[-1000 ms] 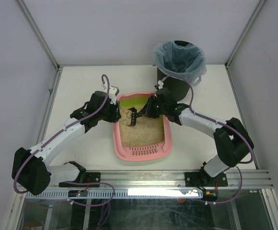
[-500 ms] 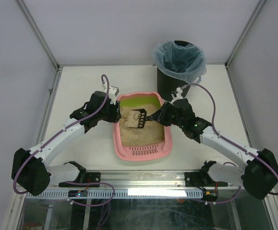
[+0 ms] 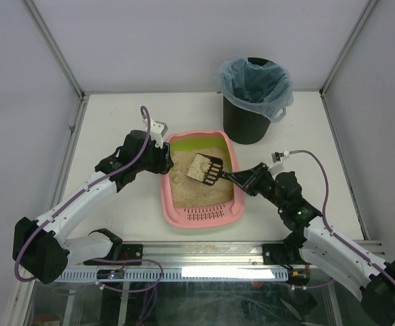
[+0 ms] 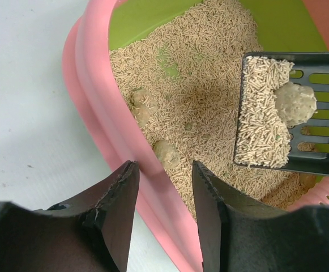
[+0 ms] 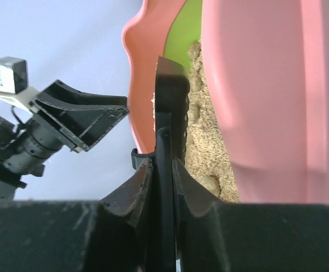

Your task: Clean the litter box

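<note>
My right gripper clenched the black scoop by its handle, holding a clump over the litter box at centre frame. My left gripper straddled its left rim, released.

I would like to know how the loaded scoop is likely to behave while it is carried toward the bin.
The scoop looks like stiff plastic, clamped by its thin handle in the right gripper, so it probably will not flex. The loose pellets may slide off if it tilts. The rounded clump seems apt to roll.
</note>
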{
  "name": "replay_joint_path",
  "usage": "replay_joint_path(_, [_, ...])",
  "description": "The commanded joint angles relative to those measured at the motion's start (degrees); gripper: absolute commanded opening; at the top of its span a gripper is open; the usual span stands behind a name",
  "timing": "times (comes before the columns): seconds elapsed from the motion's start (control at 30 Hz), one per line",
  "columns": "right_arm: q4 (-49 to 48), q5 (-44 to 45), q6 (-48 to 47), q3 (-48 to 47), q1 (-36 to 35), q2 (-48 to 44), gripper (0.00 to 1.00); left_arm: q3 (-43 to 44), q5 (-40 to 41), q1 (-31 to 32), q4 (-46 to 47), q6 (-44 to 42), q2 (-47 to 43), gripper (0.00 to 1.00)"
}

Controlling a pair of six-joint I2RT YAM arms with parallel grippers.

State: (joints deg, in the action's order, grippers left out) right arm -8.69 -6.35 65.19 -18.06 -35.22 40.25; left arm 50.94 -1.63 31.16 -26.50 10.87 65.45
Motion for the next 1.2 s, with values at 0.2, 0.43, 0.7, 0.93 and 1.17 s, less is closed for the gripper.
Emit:
replay_joint_path(0.2, [-10.2, 5.79, 12.24, 5.52, 1.94, -9.96, 0.0, -0.29, -0.53, 0.4, 2.77, -0.91, -1.54, 0.44])
replay_joint_path(0.43, [-14.31, -1.5, 10.57, 2.51, 2.33, -2.16, 0.0, 0.16, -0.64, 0.39, 2.73, -0.87, -0.77, 0.45])
replay_joint_path(0.7, [-20.33, -0.69, 14.08, 4.57, 2.76, 0.05, 0.0, -0.08, 0.29, 0.35, 2.77, -0.97, -1.24, 0.45])
replay_joint_path(0.93, [-14.6, -4.9, 9.47, 0.08, 3.47, 0.54, 0.0, 0.11, 0.17, 0.37, 2.77, -0.98, -0.96, 0.46])
replay_joint_path(1.17, [-7.92, -8.94, 3.11, -5.51, 4.29, 1.1, 0.0, 0.17, 0.58, 0.39, 2.77, -1.0, -0.5, 0.46])
